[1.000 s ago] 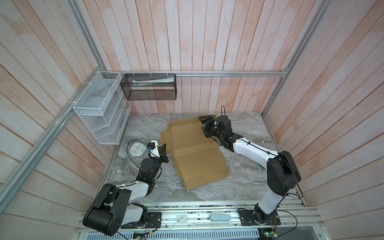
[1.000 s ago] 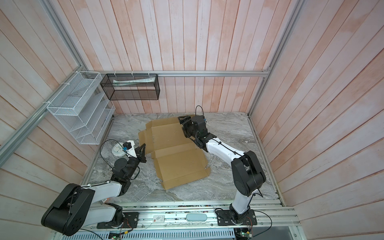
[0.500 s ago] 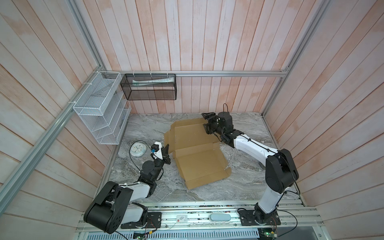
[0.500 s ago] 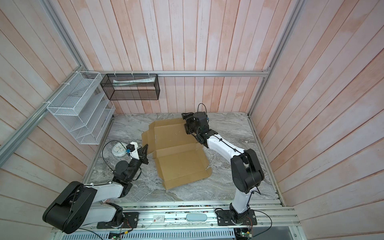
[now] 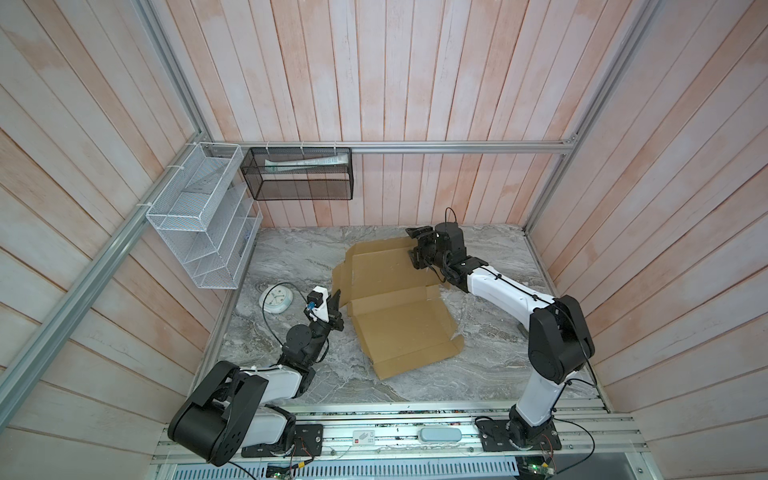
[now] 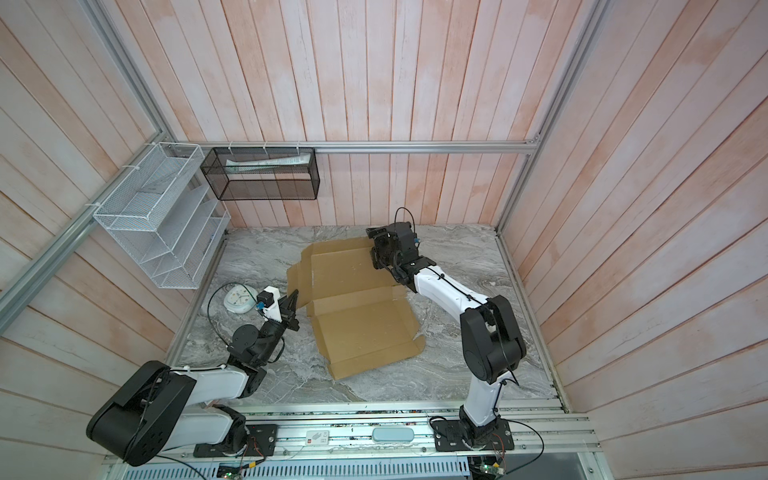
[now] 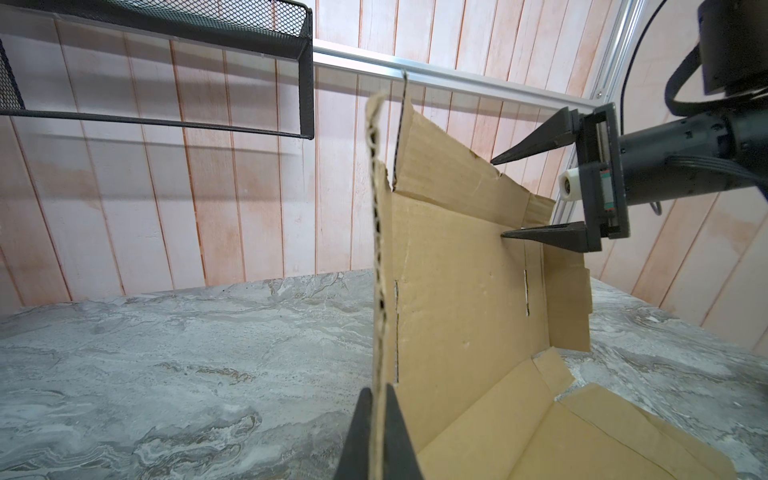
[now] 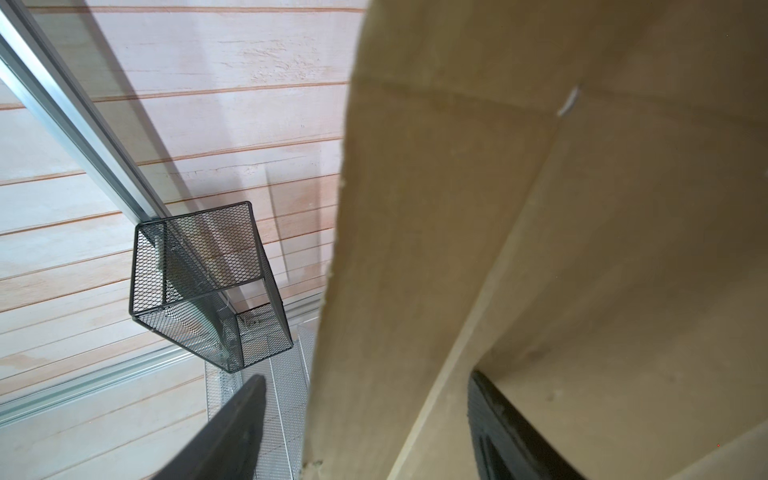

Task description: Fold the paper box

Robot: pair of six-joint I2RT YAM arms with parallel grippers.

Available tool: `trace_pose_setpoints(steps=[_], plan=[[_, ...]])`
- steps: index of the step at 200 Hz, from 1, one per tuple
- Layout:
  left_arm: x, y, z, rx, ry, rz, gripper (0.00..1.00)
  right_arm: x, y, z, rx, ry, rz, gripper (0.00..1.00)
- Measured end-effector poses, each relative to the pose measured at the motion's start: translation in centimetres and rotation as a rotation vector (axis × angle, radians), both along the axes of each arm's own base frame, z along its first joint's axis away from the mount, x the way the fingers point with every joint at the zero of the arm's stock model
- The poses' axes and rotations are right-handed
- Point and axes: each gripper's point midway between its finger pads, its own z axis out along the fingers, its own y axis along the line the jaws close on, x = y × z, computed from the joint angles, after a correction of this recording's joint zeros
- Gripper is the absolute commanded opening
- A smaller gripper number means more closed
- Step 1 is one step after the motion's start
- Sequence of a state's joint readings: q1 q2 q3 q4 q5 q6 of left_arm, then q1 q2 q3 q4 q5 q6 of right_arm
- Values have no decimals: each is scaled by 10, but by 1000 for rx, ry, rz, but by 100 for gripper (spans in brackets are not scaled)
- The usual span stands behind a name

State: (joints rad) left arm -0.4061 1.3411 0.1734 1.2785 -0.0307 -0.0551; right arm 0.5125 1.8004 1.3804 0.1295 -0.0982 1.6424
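Paper box (image 5: 395, 320): brown corrugated die-cut sheet with flaps, creases and slots, opened out across the middle of the worktop (image 5: 291, 257). Front half flat on the worktop, narrow flaps turned slightly up along its edges. Rear half tilted up from the central crease toward the back of the worktop, near upright in the left wrist view. Same layout of the paper box (image 6: 361, 324) in both top views.

Left gripper (image 5: 336, 296): above the left part of the worktop, pressed together on the side flap of the raised half. In the left wrist view, thin corrugated edge of the paper box (image 7: 457, 291) pinched between both fingers (image 7: 397, 436) of the left gripper (image 7: 377, 390).

Right gripper (image 5: 413, 249): above the back of the worktop, spread wide at the far corner of the raised half. In the left wrist view of the right gripper (image 7: 498, 198), one finger above the top flap's edge, one level with the panel face. In the right wrist view, paper box (image 8: 540, 249) passing between the two spread fingers (image 8: 232, 424) of the right gripper (image 8: 365, 376). Contact with either finger not determinable.

White round clock (image 5: 276, 298): flat on the left part of the worktop, near the left gripper, apart from the paper box.

White wire rack (image 5: 203, 216) and black mesh basket (image 5: 297, 174): hung on the walls over the worktop's back left corner.
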Motion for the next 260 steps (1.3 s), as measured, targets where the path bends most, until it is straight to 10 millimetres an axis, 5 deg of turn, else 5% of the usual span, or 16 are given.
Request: trace_pose_setpoints(steps=[131, 208, 260], plan=[[-4, -1, 4, 15, -34, 6, 0, 2, 0, -2, -6, 17, -5, 51], [-6, 0, 0, 20, -24, 8, 0, -10, -4, -34, -31, 69, 4, 37], [-7, -2, 1, 19, -29, 3, 0, -11, -4, -31, -25, 60, 5, 33]])
